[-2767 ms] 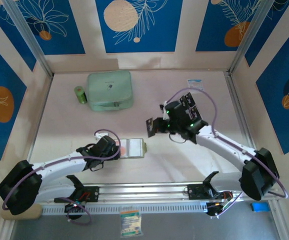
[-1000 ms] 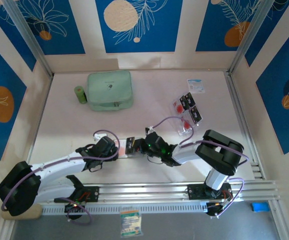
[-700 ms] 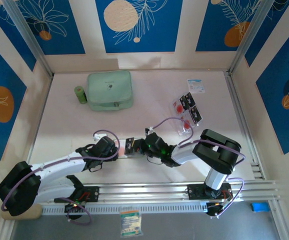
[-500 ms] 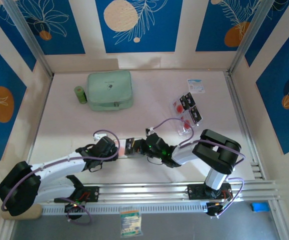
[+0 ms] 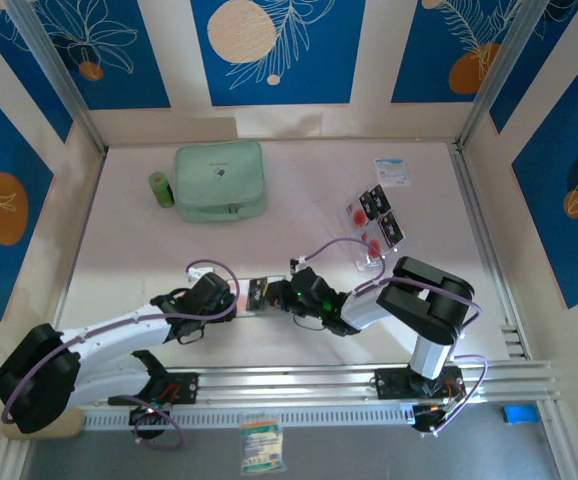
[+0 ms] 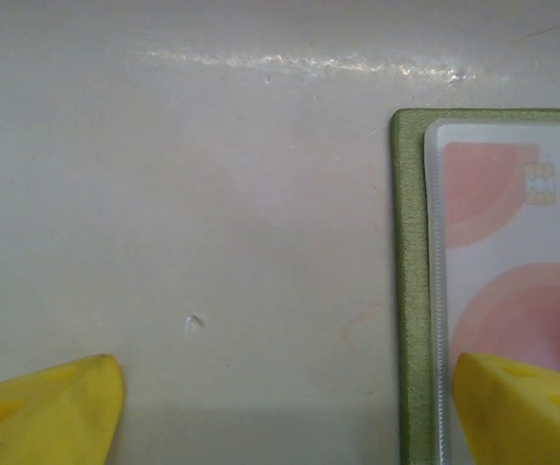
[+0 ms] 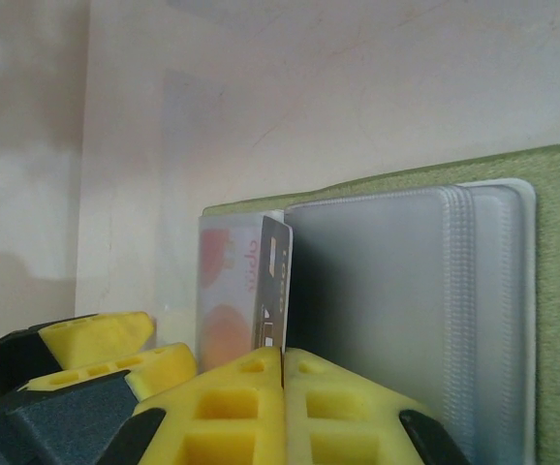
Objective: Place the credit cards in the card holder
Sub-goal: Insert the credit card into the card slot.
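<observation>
Pale table [image 5: 299, 180], card holder [image 7: 551, 291] open, 1 credit card [image 7: 275, 281] upright in right hand [image 7: 282, 360].

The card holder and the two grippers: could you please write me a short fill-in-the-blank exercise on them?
1. The right gripper is ___ on a card held on edge.
2. The left gripper stands ___ over the edge of the card holder.
3. The card holder lies ___ on the table, its clear sleeves showing.

Missing words: shut; open; open
</observation>
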Controlling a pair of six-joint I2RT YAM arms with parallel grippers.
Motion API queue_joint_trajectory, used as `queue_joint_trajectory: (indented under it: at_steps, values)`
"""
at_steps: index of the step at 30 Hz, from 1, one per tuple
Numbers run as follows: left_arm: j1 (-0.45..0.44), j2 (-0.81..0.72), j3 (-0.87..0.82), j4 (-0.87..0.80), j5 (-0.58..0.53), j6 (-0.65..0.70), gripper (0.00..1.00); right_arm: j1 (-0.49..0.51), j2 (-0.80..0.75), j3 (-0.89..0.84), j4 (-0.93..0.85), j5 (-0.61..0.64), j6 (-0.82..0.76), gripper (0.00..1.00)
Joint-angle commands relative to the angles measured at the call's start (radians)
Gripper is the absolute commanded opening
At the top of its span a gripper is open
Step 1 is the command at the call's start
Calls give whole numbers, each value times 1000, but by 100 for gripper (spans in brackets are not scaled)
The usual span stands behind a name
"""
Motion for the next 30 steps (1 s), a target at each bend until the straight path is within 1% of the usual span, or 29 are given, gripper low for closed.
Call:
queue_joint_trajectory:
  at_steps: [1,19,30]
  values:
    - [7,-11,-3,-23,-12,-16,88,5,12,-15,-2,-15,7,0]
    - [8,-3,-1,-17,-12,-15,88,9,-43,-39,-85,-24,4,0]
    - [7,-2,-3,-13,-12,-15,88,0,-29,-2,-129,-70,0,0]
